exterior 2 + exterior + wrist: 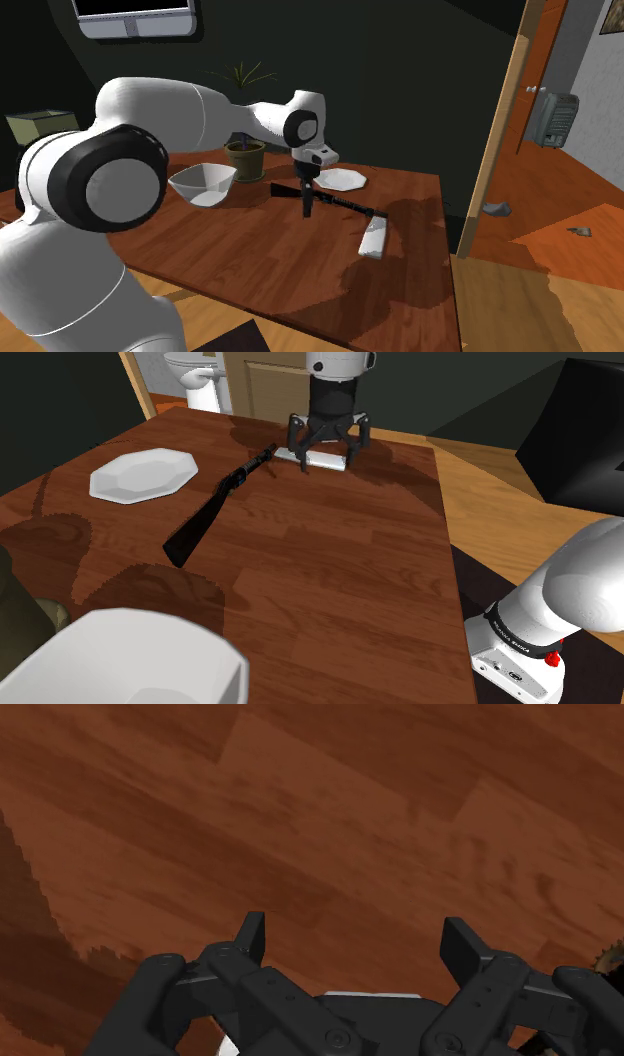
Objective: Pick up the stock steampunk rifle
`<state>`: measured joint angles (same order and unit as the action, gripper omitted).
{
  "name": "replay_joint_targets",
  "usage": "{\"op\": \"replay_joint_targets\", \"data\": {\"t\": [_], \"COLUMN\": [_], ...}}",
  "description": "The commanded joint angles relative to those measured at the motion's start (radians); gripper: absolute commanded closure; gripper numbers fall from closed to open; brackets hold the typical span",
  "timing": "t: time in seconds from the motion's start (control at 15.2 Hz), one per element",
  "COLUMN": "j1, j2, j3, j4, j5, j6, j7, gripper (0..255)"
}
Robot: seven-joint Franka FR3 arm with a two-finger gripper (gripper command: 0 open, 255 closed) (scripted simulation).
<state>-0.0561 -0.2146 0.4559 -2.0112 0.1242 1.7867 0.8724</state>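
The rifle point(215, 504) is a long, slim, all-black piece lying flat on the wooden table point(330, 582). In the shoulder view its thick stock end sits toward 7 o'clock and its thin barrel runs up toward 1 o'clock. Its fittings are too dark to pick apart. In the second exterior view the rifle point(350, 204) stretches across the middle of the table, and the arm's hand stands in front of part of it.

The gripper point(325, 455) hangs off the barrel tip at about 3 o'clock, just over a flat white slab point(330, 463) that it partly covers. In the wrist view the gripper point(355, 934) has its fingers point(252, 934) spread wide, with bare wood between them and nothing in their grasp.

A white plate point(145, 474) lies at about 10 o'clock from the rifle, apart from it. A white bowl point(120, 657) is cut off by the shoulder view's lower edge.

The tabletop is reddish-brown planking, dappled with shadows. Beyond it stands a white toilet point(195, 377), cropped at the top. The second exterior view shows a potted plant point(245, 150) behind the bowl, dark walls and a wooden door point(510, 120) at 3 o'clock.
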Motion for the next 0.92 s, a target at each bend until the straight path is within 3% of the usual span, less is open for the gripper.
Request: {"op": "replay_joint_targets", "data": {"t": [0.0,0.4,0.86], "j1": [-0.001,0.036,0.165], "j2": [0.085,0.364,0.718], "j3": [0.032,0.078,0.044], "j4": [0.072,0.342,0.781], "j5": [-0.017,-0.113,-0.224], "j6": [0.005,-0.018,-0.123], "j7": [0.101,0.374,0.628], "gripper": [0,0,0]}}
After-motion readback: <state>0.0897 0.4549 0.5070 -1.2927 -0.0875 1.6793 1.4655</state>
